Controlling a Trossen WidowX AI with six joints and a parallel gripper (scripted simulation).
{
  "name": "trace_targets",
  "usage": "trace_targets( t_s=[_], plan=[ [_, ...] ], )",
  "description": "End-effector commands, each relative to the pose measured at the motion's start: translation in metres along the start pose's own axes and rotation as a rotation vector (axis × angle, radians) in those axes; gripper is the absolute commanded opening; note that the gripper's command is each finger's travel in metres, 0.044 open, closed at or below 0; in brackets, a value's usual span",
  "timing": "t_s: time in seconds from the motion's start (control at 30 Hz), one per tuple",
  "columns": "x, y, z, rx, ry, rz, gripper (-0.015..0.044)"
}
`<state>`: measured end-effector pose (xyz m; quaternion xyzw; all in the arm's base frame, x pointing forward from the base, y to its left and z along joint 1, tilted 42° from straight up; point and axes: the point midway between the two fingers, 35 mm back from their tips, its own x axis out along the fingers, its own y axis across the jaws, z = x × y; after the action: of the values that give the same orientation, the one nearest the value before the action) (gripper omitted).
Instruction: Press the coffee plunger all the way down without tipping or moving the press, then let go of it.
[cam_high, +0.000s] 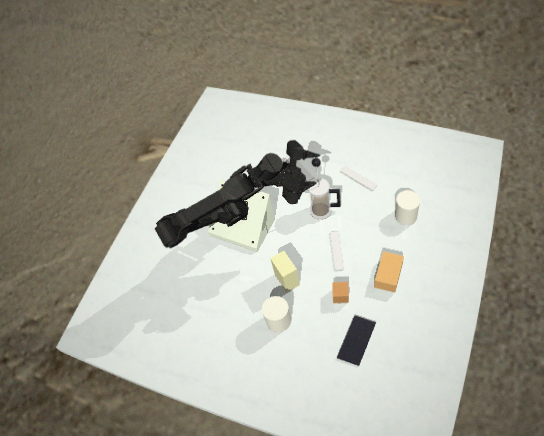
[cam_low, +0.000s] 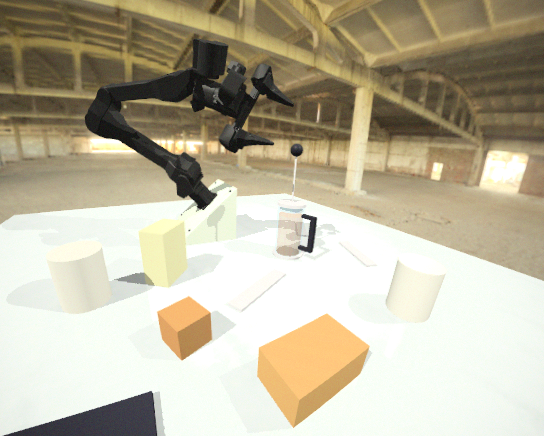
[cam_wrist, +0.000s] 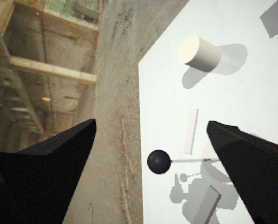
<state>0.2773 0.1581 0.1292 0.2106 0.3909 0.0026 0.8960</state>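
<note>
The coffee press (cam_high: 320, 202) (cam_low: 289, 230) stands upright, a clear cylinder with a pale lid and a black handle (cam_high: 340, 198) (cam_low: 312, 234). Its black plunger knob (cam_high: 316, 162) (cam_low: 296, 150) (cam_wrist: 159, 162) is high above the lid on a thin rod (cam_low: 294, 180), so the plunger is up. My gripper (cam_high: 318, 170) (cam_low: 283, 125) (cam_wrist: 152, 124) is open and empty, tilted with its fingers pointing sideways. In the exterior view the knob is just beyond and below the lower fingertip. In the wrist view it shows between the fingers' directions, touching neither.
Two cream cylinders (cam_high: 407, 208) (cam_low: 82, 277), a yellow block (cam_high: 285, 270) (cam_low: 164, 252), two orange blocks (cam_high: 389, 270) (cam_low: 185, 327) and a dark flat slab (cam_high: 356, 340) lie around. Pale strips (cam_high: 358, 178) (cam_low: 257, 289) lie near the press. The arm's pale wedge base (cam_high: 240, 232) is beside it.
</note>
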Motion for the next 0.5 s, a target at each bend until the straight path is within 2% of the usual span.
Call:
trace_targets(
  t_s=[0.0,0.2,0.47],
  plan=[
    [0.001,0.024,-0.029,-0.466,0.032,-0.126,0.0440],
    [-0.014,0.057,-0.065,-1.128,0.027,-0.270,0.0440],
    [0.000,0.025,-0.077,-1.148,0.025,-0.275,0.0440]
  ],
)
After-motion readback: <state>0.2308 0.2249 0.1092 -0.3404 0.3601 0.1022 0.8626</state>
